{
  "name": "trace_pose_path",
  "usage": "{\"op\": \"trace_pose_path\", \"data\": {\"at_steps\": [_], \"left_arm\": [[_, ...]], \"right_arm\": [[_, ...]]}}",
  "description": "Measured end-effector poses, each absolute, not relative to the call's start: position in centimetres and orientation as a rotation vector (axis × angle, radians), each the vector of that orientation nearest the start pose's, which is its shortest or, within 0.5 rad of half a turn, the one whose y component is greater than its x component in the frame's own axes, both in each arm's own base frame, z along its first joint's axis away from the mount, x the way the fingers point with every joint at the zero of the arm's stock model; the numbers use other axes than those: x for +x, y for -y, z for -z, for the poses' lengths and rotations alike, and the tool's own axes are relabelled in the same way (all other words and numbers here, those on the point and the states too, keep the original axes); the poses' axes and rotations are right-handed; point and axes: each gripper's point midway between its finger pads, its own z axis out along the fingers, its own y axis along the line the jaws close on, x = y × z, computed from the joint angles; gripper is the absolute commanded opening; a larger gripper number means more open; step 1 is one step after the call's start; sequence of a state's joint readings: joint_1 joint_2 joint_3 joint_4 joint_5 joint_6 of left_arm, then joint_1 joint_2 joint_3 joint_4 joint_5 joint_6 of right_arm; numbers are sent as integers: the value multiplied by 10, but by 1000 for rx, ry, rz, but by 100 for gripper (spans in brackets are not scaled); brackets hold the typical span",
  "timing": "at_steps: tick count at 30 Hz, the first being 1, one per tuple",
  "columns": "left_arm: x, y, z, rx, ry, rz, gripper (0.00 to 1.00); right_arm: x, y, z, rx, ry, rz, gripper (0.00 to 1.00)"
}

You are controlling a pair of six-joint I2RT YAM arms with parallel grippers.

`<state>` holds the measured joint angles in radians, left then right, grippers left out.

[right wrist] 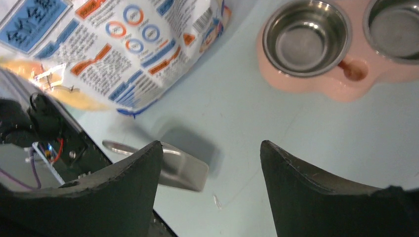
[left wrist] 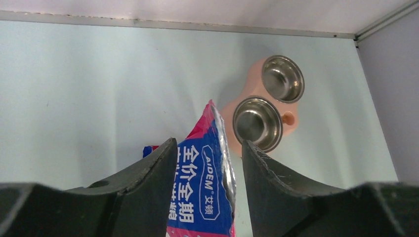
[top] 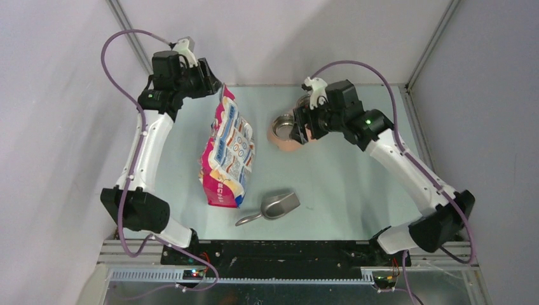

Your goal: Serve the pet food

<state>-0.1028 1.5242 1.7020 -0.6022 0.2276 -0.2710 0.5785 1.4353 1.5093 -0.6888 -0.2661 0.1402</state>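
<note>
Pink-blue printed bag (left wrist: 205, 197) within spread left claw (left wrist: 208, 143)

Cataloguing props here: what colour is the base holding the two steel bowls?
The base is pale peach-pink; the right wrist view shows it best.

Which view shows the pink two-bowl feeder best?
The left wrist view: the pink feeder shows both bowls, empty. The right wrist view cuts off one bowl at the edge; in the top view the right arm hides most of it.
</note>
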Motion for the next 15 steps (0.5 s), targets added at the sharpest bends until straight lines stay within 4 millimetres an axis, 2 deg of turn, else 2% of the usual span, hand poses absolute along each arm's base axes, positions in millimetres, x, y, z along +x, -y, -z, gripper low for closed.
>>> {"op": "trace_pose_path", "data": {"at_steps": [4, 7, 10, 15], "left_arm": [[433, 99, -348, -9, -1996, 494, 47], [429, 100, -353, -7, -1980, 500, 40], [427, 100, -351, -8, -1982, 500, 31], [426, 100, -349, -6, -1988, 502, 28]], "right_arm": [[281, -247, -278, -702, -2132, -690, 75], [271, -239, -275, -727, -2127, -692, 75], [270, -233, -271, -725, -2138, -692, 75], [275, -226, -269, -713, -2143, -682, 75]]}}
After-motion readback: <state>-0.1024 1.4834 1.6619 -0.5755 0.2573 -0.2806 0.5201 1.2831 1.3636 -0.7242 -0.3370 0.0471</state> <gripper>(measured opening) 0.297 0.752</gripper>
